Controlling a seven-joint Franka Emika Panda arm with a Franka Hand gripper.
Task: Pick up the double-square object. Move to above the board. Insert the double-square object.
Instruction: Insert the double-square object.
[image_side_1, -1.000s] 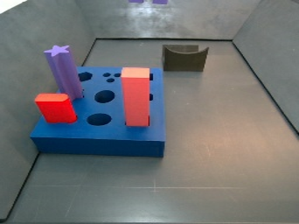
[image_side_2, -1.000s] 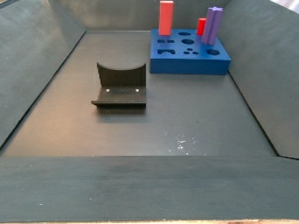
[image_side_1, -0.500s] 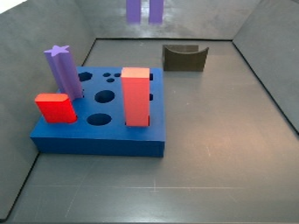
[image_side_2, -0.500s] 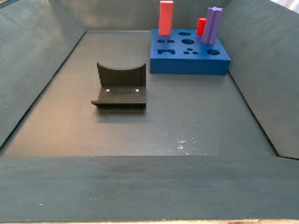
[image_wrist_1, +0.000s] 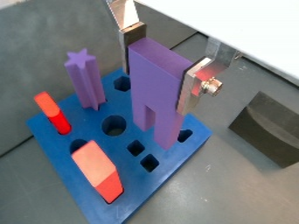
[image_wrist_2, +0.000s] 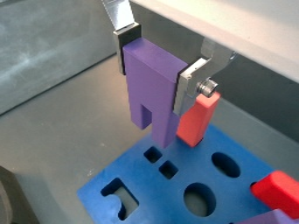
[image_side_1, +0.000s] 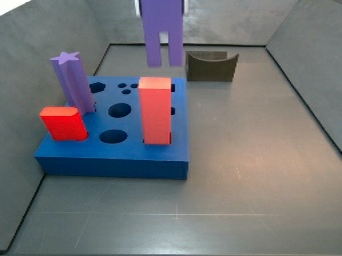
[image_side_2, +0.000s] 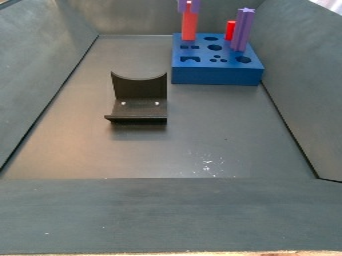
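Note:
My gripper (image_wrist_1: 163, 59) is shut on the top of the double-square object (image_wrist_1: 158, 87), a tall light-purple prism whose lower end splits into two legs. Both wrist views show it hanging upright between the silver fingers (image_wrist_2: 131, 44) above the board (image_wrist_1: 59, 149), a flat blue block with several holes. In a side view the double-square object (image_side_1: 162, 25) hangs above the board's (image_side_1: 114, 160) far edge, clear of it. The gripper itself is cut off by the frame's top edge there.
On the board stand a purple star-topped post (image_side_1: 74, 85), a tall red block with a pale top (image_side_1: 158, 110) and a small red block (image_side_1: 63, 123). The dark fixture (image_side_1: 211, 65) stands on the grey floor beyond the board. Grey walls enclose the floor.
The double-square object has come down into a side view from above, lower in each frame, toward the board. The pieces on the board have not moved.

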